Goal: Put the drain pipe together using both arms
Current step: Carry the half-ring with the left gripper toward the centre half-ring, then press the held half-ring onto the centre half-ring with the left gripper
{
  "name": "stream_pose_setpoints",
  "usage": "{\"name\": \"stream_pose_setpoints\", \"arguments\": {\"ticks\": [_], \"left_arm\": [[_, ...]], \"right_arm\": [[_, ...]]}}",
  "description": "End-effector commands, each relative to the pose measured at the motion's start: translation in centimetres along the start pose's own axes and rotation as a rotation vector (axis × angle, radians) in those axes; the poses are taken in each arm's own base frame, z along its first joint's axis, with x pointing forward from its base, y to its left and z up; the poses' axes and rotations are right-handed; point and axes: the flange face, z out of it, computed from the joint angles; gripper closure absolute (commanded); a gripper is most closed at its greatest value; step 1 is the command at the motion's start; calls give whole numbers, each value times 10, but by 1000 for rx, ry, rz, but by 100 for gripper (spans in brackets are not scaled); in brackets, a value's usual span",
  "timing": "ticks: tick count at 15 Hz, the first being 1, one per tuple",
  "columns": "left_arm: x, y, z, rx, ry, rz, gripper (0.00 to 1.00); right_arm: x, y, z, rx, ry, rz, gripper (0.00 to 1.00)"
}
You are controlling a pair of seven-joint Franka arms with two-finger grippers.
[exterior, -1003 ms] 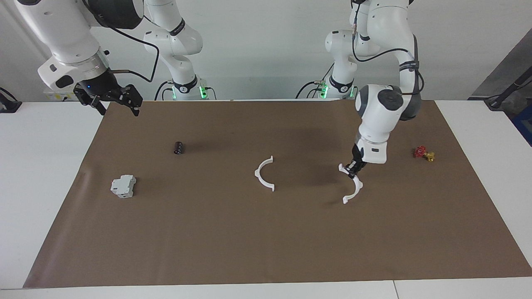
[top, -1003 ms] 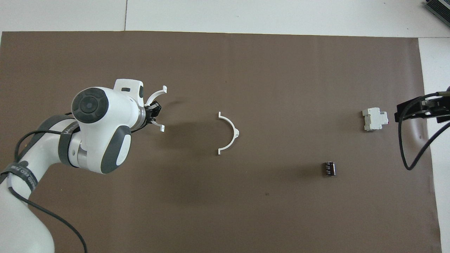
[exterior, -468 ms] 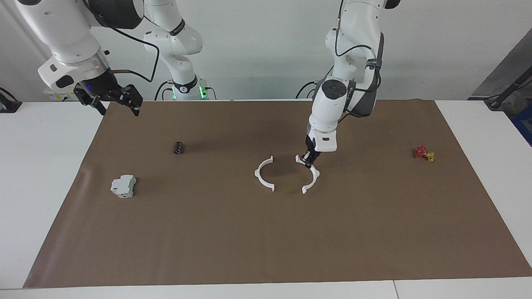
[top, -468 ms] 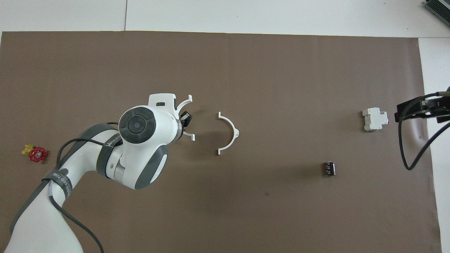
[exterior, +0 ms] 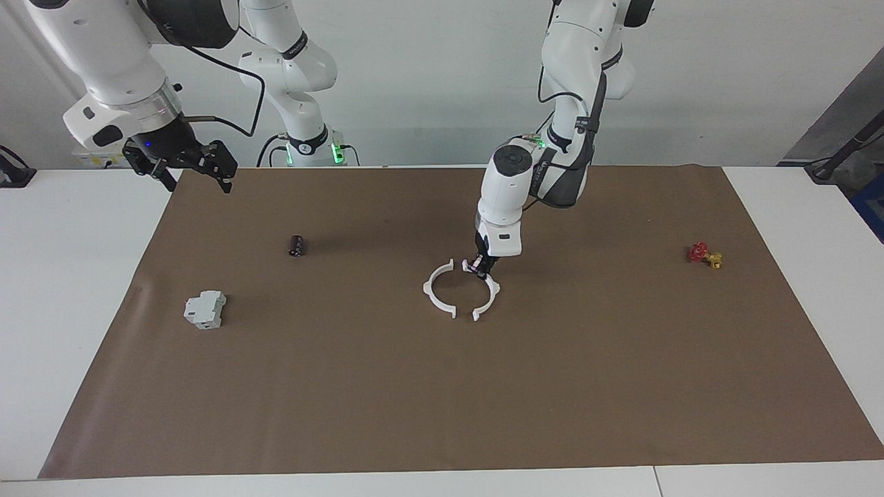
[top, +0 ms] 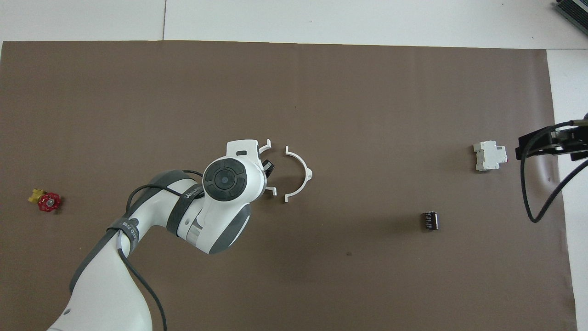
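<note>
One white half-ring [exterior: 434,293] of the drain pipe lies on the brown mat near its middle; it also shows in the overhead view [top: 301,171]. My left gripper [exterior: 478,268] is shut on the second half-ring [exterior: 489,298] near one of its ends and holds it low, right beside the first. The two open sides face each other and a small gap stays between the ends. In the overhead view the left gripper [top: 268,167] and arm cover most of the held half-ring [top: 272,190]. My right gripper [exterior: 198,181] waits open and empty, raised over the mat's edge at the right arm's end, and shows in the overhead view [top: 528,145] too.
A pale grey boxy block [exterior: 205,308] and a small dark cylinder [exterior: 296,245] lie toward the right arm's end. A small red-and-yellow piece [exterior: 704,255] lies toward the left arm's end. The brown mat [exterior: 442,414] covers most of the white table.
My left gripper has carried its half-ring across the mat from the left arm's end to right beside the lying half-ring. The right arm has not moved.
</note>
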Motion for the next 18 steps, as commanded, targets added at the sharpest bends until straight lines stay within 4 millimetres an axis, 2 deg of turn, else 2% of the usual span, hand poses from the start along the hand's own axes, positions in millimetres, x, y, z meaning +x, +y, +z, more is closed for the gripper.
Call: {"name": "stream_pose_setpoints", "arguments": {"ticks": [1, 8, 10, 18], "left_arm": [[0, 5, 0, 0, 34, -12, 100], [-16, 8, -1, -9, 32, -71, 100], [-27, 10, -1, -11, 31, -54, 100], [-33, 7, 3, -1, 29, -43, 100]], "right_arm": [[-1, 2, -3, -3, 9, 10, 0], [-1, 2, -2, -3, 8, 10, 0], [-1, 1, -2, -3, 8, 9, 0], [-1, 2, -2, -3, 8, 10, 0]]}}
